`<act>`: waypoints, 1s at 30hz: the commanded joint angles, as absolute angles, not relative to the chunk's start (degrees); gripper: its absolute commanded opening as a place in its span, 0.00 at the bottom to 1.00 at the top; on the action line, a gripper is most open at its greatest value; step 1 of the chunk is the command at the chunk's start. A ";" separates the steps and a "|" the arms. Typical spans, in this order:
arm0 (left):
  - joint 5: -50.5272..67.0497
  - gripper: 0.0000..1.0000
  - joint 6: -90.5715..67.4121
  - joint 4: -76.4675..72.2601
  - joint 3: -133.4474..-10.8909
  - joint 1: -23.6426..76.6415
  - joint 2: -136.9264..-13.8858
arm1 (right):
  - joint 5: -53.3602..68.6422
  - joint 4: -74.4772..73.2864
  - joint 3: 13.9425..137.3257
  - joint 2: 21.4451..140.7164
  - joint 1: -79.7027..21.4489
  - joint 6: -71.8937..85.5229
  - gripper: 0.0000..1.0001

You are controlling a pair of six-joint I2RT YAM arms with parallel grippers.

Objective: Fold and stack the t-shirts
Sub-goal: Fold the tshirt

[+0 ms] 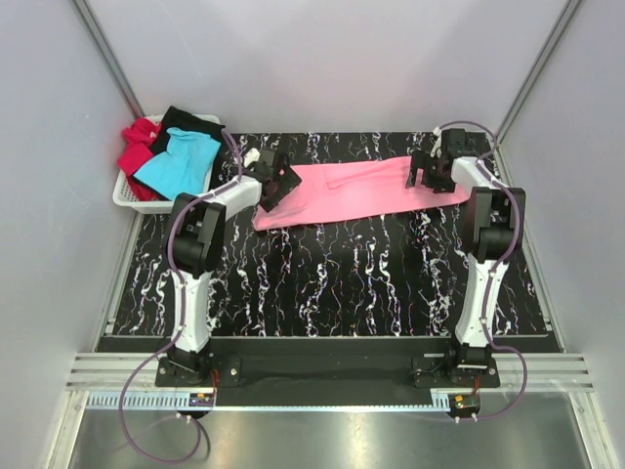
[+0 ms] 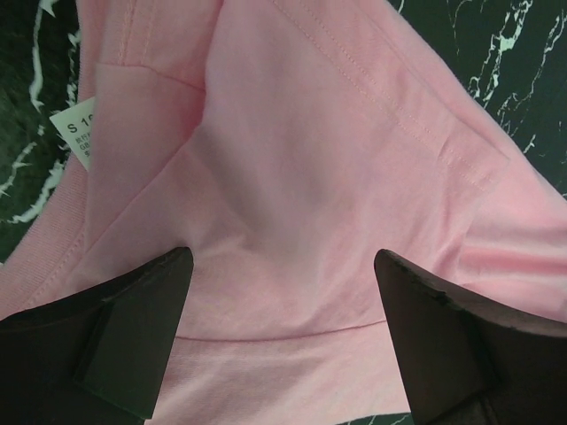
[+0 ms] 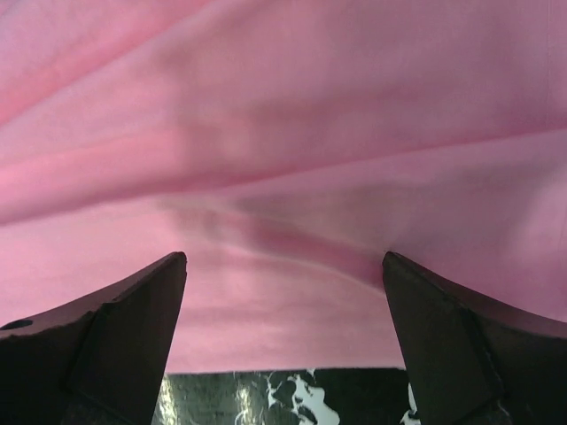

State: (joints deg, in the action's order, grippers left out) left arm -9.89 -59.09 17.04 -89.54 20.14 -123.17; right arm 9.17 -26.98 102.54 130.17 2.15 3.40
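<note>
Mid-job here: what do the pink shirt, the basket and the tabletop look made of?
Pink t-shirt: soft matte knit cloth, likely cotton; it creases gently and shows stitched seams and a white label. Basket: white plastic by the look, with a slotted wall. Tabletop: smooth black surface with white marble veining; stone or print, I cannot tell.

One t-shirt lies flat on the counter, stretched from left to right across the far part. The left gripper is over the shirt's left end and the right gripper is over its right end, so the shirt runs between them. A basket sits at the far left corner of the counter, and three more t-shirts lie piled in it.
</note>
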 commanded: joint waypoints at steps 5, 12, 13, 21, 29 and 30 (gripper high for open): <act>-11.69 0.94 -50.73 23.03 -90.52 17.06 -125.77 | 9.84 -25.32 90.63 123.49 2.20 5.10 1.00; -10.81 0.94 -46.50 23.82 -88.07 15.47 -122.79 | 9.93 -24.52 78.87 115.16 2.11 6.59 1.00; -10.98 0.94 -45.54 23.73 -86.67 15.47 -122.17 | 9.50 -24.26 77.45 114.09 2.11 6.59 1.00; -6.50 0.94 -36.22 24.26 -87.54 15.64 -118.57 | 12.21 -25.13 73.11 105.22 2.11 0.28 1.00; -9.40 0.96 -35.07 26.72 -96.23 17.40 -108.12 | 29.16 -27.42 91.39 103.27 2.02 -11.32 1.00; -10.19 0.96 -35.42 27.24 -96.76 17.92 -106.63 | 31.01 -27.60 93.49 103.27 1.85 -14.99 1.00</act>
State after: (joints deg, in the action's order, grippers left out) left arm -7.97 -36.82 27.42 -91.57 16.64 -115.20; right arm 21.32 -28.21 86.76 108.12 2.09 -6.13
